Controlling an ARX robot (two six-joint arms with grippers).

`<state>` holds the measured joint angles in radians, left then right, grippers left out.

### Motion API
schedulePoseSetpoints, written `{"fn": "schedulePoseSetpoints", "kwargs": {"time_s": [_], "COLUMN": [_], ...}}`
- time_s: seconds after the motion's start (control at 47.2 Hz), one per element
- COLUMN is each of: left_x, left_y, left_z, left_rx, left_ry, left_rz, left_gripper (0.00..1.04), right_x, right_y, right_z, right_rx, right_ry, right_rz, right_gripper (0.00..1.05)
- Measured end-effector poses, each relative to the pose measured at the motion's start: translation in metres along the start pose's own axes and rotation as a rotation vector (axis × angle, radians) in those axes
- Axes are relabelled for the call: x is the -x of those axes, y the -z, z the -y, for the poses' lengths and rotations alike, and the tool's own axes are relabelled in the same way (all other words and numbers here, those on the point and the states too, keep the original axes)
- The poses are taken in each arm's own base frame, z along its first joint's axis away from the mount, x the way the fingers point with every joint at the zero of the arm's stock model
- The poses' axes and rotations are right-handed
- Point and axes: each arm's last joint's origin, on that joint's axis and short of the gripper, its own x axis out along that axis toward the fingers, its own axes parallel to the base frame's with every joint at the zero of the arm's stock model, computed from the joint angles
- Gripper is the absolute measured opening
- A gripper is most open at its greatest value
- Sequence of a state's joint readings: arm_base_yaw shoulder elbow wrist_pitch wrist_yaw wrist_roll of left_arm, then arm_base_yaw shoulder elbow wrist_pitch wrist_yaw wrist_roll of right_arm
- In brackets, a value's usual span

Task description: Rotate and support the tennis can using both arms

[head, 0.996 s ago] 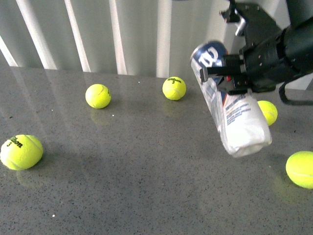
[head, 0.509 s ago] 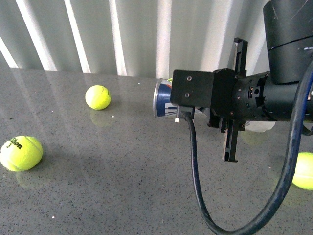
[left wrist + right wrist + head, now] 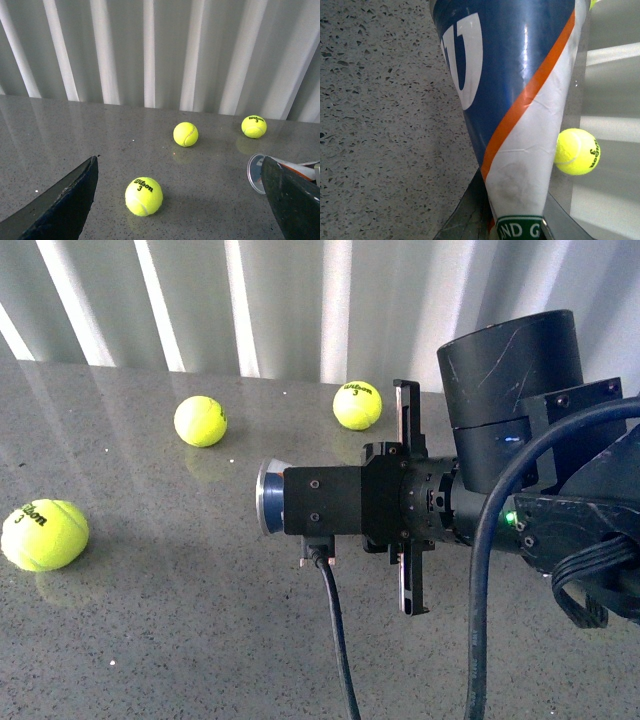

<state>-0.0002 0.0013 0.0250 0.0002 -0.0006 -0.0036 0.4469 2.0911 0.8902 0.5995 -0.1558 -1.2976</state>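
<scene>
My right gripper (image 3: 330, 502) is shut on the tennis can (image 3: 266, 496) and holds it level above the table. In the front view the black arm hides most of the can, and only its metal-rimmed end shows, pointing left. The right wrist view shows the can's (image 3: 510, 90) navy label, white "W" and orange stripe running away from my right gripper (image 3: 512, 225). My left gripper (image 3: 180, 210) is open and empty, its fingers (image 3: 65, 205) wide apart. The can's rimmed end (image 3: 256, 172) sits just beside one left finger. The left arm is out of the front view.
Three yellow tennis balls lie on the grey speckled table (image 3: 180, 620): one near left (image 3: 44, 535), one mid-left (image 3: 200, 421), one at the back (image 3: 357, 405). They also show in the left wrist view (image 3: 144, 196). A white ribbed wall stands behind. A black cable (image 3: 335, 640) hangs from the right wrist.
My right arm has swung the can from steeply tilted to level, then carried it left and nearer the camera. The arm now hides the right side of the table.
</scene>
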Motion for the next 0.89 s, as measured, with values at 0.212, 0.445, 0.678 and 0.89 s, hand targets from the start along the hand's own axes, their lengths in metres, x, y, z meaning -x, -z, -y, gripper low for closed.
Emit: {"fn": "schedulePoseSetpoints", "kwargs": {"time_s": [0.212,0.445,0.678,0.89], "left_x": [0.000,0.000,0.000,0.000], "left_y": [0.000,0.000,0.000,0.000], "left_z": [0.000,0.000,0.000,0.000], "left_rx": [0.000,0.000,0.000,0.000], "left_ry": [0.000,0.000,0.000,0.000], "left_rz": [0.000,0.000,0.000,0.000], "left_gripper": [0.98,0.98,0.98,0.98], "right_x": [-0.007,-0.007,-0.004,0.012], "right_y": [0.008,0.011,0.011,0.008], "right_z": [-0.015,-0.026,-0.026,-0.021], "right_rx": [-0.016,-0.016,-0.018,-0.069], "right_ry": [-0.029,-0.052,-0.068,-0.105], "right_rz": [-0.020,-0.025,-0.031,-0.062], "right_gripper": [0.08,0.07,0.42,0.85]}}
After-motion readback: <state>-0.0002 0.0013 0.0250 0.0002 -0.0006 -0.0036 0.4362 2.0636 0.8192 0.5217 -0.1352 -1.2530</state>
